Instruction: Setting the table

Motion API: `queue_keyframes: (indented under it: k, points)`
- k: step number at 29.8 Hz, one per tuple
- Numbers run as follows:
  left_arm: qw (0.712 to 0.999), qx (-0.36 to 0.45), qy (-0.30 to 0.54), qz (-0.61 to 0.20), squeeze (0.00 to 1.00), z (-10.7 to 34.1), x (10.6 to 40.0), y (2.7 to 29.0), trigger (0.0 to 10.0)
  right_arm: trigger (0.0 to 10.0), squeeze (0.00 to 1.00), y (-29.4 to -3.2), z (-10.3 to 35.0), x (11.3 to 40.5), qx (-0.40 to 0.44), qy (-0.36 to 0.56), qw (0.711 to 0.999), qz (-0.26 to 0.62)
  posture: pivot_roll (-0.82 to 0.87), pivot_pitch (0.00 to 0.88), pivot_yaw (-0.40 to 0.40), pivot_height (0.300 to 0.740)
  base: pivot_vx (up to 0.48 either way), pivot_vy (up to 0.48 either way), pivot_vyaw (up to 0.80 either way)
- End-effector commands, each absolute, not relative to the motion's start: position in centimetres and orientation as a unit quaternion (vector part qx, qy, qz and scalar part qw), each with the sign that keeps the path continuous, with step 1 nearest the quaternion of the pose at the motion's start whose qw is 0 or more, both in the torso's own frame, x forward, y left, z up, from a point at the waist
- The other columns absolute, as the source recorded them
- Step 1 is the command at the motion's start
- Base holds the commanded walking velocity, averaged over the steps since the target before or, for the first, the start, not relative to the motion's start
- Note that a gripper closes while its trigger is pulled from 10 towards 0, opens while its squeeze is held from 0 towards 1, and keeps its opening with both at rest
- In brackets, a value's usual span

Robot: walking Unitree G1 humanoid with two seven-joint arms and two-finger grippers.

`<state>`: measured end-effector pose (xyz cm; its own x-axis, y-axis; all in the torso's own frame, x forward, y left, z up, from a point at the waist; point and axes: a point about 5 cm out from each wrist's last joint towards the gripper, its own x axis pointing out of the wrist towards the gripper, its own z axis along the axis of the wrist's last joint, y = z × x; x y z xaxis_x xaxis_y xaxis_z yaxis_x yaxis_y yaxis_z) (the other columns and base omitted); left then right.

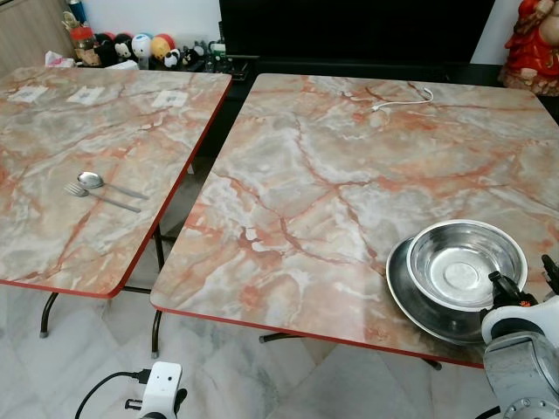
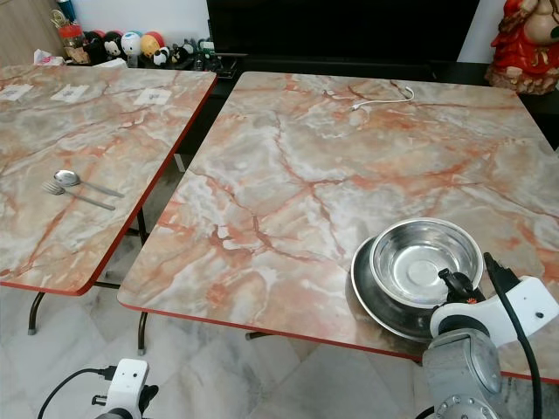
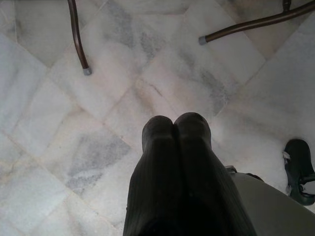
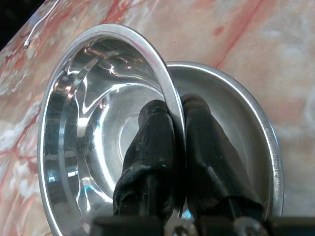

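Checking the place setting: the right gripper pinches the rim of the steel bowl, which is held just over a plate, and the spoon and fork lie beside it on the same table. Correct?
Not quite. The spoon and fork lie on the other table, as the left eye view shows. The rest holds: the right gripper pinches the bowl rim, and the bowl is held just over the plate.

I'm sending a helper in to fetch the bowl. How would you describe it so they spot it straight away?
Go to the right-hand marble table, the one with a white cable at its far edge. At its near right corner a steel plate lies, and the bowl is held just above it. The bowl is the deeper, shinier piece, and the right end effector pinches its rim.
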<state>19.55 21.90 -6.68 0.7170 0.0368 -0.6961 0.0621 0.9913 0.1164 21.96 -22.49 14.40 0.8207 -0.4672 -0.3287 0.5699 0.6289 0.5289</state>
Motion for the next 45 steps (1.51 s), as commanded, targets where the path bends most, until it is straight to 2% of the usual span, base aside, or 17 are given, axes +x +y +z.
queue_keyframes:
  k: [1, 6, 7, 8, 10, 14, 21, 22, 23, 31, 35, 36, 38, 40, 43, 45]
  points:
    - [0.921, 0.074, 0.383, -0.013, 0.00, -6.8, 19.1, 22.2, 10.0, 10.0, 0.00, -21.4, 13.5, 21.8, 0.360, 0.094, 0.882, -0.288, -0.07, 0.080, 0.022, 0.740, 0.000, 0.000, 0.00]
    - [0.921, 0.075, 0.383, -0.015, 0.00, -6.8, 19.2, 22.1, 10.0, 10.0, 0.01, -21.6, 13.0, 21.7, 0.360, 0.099, 0.879, -0.297, -0.07, 0.082, 0.022, 0.740, 0.000, 0.000, 0.00]
    - [0.921, 0.074, 0.382, -0.015, 0.00, -6.8, 19.2, 22.1, 10.0, 10.0, 0.21, -21.7, 12.7, 21.7, 0.360, 0.107, 0.877, -0.301, -0.07, 0.082, 0.021, 0.740, 0.000, 0.000, 0.00]
    - [0.921, 0.075, 0.382, -0.016, 0.00, -6.8, 19.2, 22.1, 10.0, 10.0, 0.51, -21.8, 12.6, 21.7, 0.359, 0.108, 0.876, -0.304, -0.07, 0.083, 0.021, 0.740, 0.000, 0.000, 0.00]
    - [0.922, 0.075, 0.380, -0.016, 0.00, -6.8, 19.3, 21.9, 10.0, 10.0, 0.51, -21.9, 12.3, 21.6, 0.358, 0.112, 0.873, -0.312, -0.07, 0.084, 0.022, 0.740, 0.000, 0.000, 0.00]
    - [0.922, 0.075, 0.379, -0.017, 0.00, -6.8, 19.4, 21.8, 10.0, 10.0, 0.41, -21.9, 12.0, 21.6, 0.360, 0.116, 0.870, -0.315, -0.07, 0.084, 0.023, 0.740, 0.000, 0.000, 0.00]
    - [0.922, 0.076, 0.378, -0.018, 0.00, -6.8, 19.3, 21.9, 10.0, 10.0, 0.47, -21.7, 12.1, 21.8, 0.355, 0.116, 0.875, -0.309, -0.07, 0.081, 0.023, 0.740, 0.000, 0.000, 0.00]
    - [0.922, 0.076, 0.379, -0.018, 0.00, -6.8, 19.2, 21.9, 10.0, 10.0, 0.41, -21.8, 12.2, 21.8, 0.351, 0.114, 0.876, -0.309, -0.07, 0.082, 0.024, 0.740, 0.000, 0.000, 0.00]
    - [0.921, 0.076, 0.381, -0.017, 0.00, -6.9, 19.1, 22.0, 10.0, 10.0, 0.00, -22.0, 12.4, 21.7, 0.348, 0.107, 0.876, -0.316, -0.07, 0.082, 0.024, 0.740, 0.000, 0.000, 0.00]
    - [0.917, 0.077, 0.390, -0.016, 0.00, -7.1, 18.9, 21.9, 10.0, 10.0, 0.00, -23.9, 12.8, 20.3, 0.288, 0.089, 0.872, -0.385, -0.08, 0.083, 0.023, 0.740, 0.000, 0.000, 0.00]
    - [0.916, 0.076, 0.393, -0.016, 0.00, -7.1, 18.8, 21.8, 10.0, 10.0, 0.00, -24.0, 12.8, 20.2, 0.271, 0.088, 0.878, -0.384, -0.08, 0.082, 0.022, 0.740, 0.000, 0.000, 0.00]
    - [0.916, 0.076, 0.393, -0.016, 0.00, -7.1, 18.8, 21.8, 10.0, 10.0, 0.00, -23.9, 13.0, 20.4, 0.266, 0.085, 0.883, -0.378, -0.08, 0.082, 0.022, 0.740, 0.000, 0.000, 0.00]
    - [0.916, 0.075, 0.394, -0.015, 0.00, -7.2, 18.7, 21.7, 10.0, 10.0, 0.00, -23.7, 14.1, 21.2, 0.218, 0.051, 0.913, -0.342, -0.08, 0.080, 0.023, 0.740, 0.000, 0.000, 0.00]
    - [0.916, 0.074, 0.394, -0.015, 0.00, -7.2, 18.7, 21.7, 10.0, 10.0, 0.00, -23.6, 14.3, 21.3, 0.207, 0.045, 0.919, -0.332, -0.08, 0.080, 0.023, 0.740, 0.000, 0.000, 0.00]
    - [0.916, 0.072, 0.395, -0.013, 0.00, -7.3, 18.7, 21.6, 10.0, 10.0, 0.00, -22.8, 15.1, 22.7, 0.116, 0.020, 0.959, -0.257, -0.08, 0.076, 0.025, 0.740, 0.000, 0.000, 0.00]
    - [0.916, 0.070, 0.395, -0.012, 0.00, -7.3, 18.7, 21.6, 10.0, 10.0, 0.00, -22.5, 15.2, 23.2, 0.099, 0.011, 0.968, -0.232, -0.08, 0.078, 0.024, 0.740, 0.000, 0.000, 0.00]
